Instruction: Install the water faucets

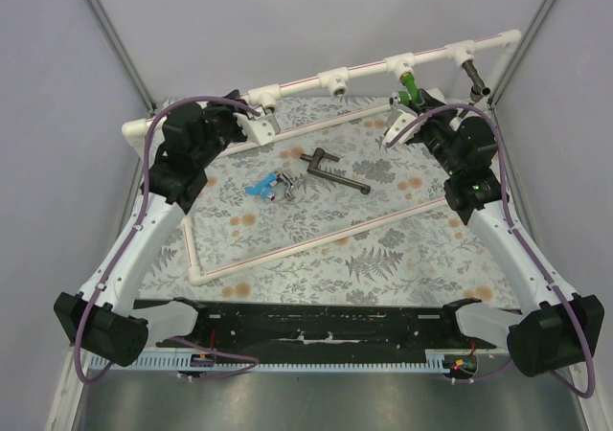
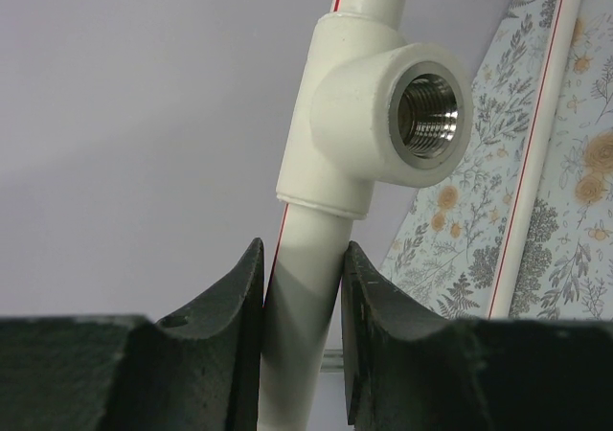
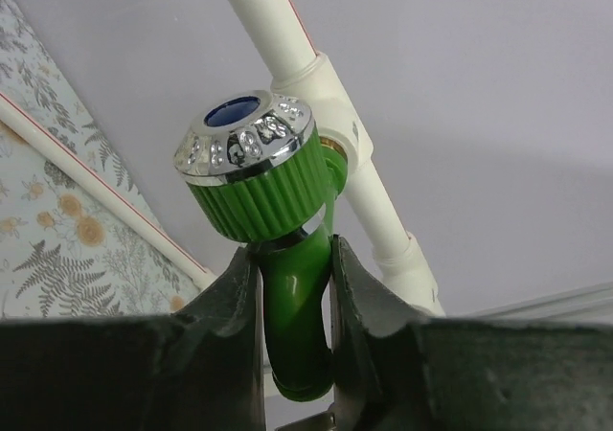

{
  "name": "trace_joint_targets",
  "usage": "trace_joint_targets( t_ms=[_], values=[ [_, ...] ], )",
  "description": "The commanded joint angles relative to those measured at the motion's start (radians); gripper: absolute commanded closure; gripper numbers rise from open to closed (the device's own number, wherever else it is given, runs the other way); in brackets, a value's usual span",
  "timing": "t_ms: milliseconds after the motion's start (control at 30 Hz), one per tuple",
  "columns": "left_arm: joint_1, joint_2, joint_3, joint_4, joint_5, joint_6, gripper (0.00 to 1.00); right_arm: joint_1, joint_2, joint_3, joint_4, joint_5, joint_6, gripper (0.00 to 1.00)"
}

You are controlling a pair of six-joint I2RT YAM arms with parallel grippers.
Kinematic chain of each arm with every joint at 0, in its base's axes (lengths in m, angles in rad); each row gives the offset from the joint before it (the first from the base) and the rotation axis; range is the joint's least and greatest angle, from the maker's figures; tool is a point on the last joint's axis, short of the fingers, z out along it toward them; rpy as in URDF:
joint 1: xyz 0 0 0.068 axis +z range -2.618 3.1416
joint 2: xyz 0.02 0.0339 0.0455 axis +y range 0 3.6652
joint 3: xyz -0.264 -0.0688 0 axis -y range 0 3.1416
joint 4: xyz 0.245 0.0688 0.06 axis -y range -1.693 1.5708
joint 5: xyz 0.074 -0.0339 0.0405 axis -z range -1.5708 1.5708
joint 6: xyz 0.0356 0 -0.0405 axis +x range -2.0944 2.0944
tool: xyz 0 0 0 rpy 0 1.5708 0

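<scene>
The table [image 1: 402, 259] is covered by a grey floral cloth with orange blooms. Three taps lie loose near its centre. A light blue faucet [image 1: 259, 187] is at 9 o'clock of the group, a silver faucet [image 1: 283, 186] just beside it at 3 o'clock, and a dark grey lever faucet [image 1: 335, 170] further toward 3 o'clock. A white pipe frame [image 1: 316, 241] lies around them, its near rail at 6 o'clock.

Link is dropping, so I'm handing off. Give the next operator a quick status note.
Left gripper: fingers shut on the white pipe below an empty tee.
Right gripper: fingers shut on the green faucet at its tee; seating unclear.
Done: a dark faucet hangs at the far-right tee.
To do: light blue faucet, silver faucet and dark grey lever faucet lie loose on the table.
</scene>
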Motion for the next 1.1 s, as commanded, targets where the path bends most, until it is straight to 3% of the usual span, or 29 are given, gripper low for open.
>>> trace_joint_targets(
  t_ms=[0, 67, 200, 367, 467, 533, 667, 800, 967, 1067],
  values=[
    [-0.014, 0.005, -0.029, 0.0, 0.07, -0.199, 0.98, 0.007, 0.03, 0.021, 0.032, 0.081, 0.444, 0.88],
    [-0.014, 0.002, -0.031, 0.001, 0.067, -0.201, 0.98, 0.007, 0.038, 0.031, 0.017, 0.1, 0.623, 1.0],
    [-0.013, 0.0, -0.035, 0.007, 0.062, -0.198, 0.98, 0.007, 0.023, 0.008, 0.095, 0.334, 1.275, 1.0],
    [-0.013, -0.001, -0.04, 0.02, 0.059, -0.198, 0.98, 0.007, 0.024, 0.003, -0.075, 0.615, 2.142, 1.0],
    [-0.013, -0.006, -0.046, 0.026, 0.054, -0.198, 0.98, 0.006, 0.036, -0.066, -0.124, 0.637, 2.722, 1.0],
    [-0.014, -0.007, -0.045, 0.026, 0.056, -0.198, 0.98, 0.006, 0.061, -0.071, -0.138, 0.588, 2.891, 1.0],
    [-0.013, -0.012, -0.051, 0.027, 0.059, -0.202, 0.98, 0.006, 0.061, -0.012, -0.137, 0.586, 2.726, 0.79],
    [-0.014, -0.016, -0.057, 0.029, 0.054, -0.204, 0.98, 0.006, -0.009, -0.057, -0.06, 0.623, 2.502, 0.46],
    [-0.014, -0.018, -0.055, 0.029, 0.056, -0.204, 0.98, 0.006, -0.132, -0.115, 0.026, 0.623, 2.116, 0.27],
    [-0.013, -0.015, -0.054, 0.027, 0.056, -0.202, 0.98, 0.004, -0.204, -0.112, 0.001, 0.579, 1.774, 0.2]
  ],
)
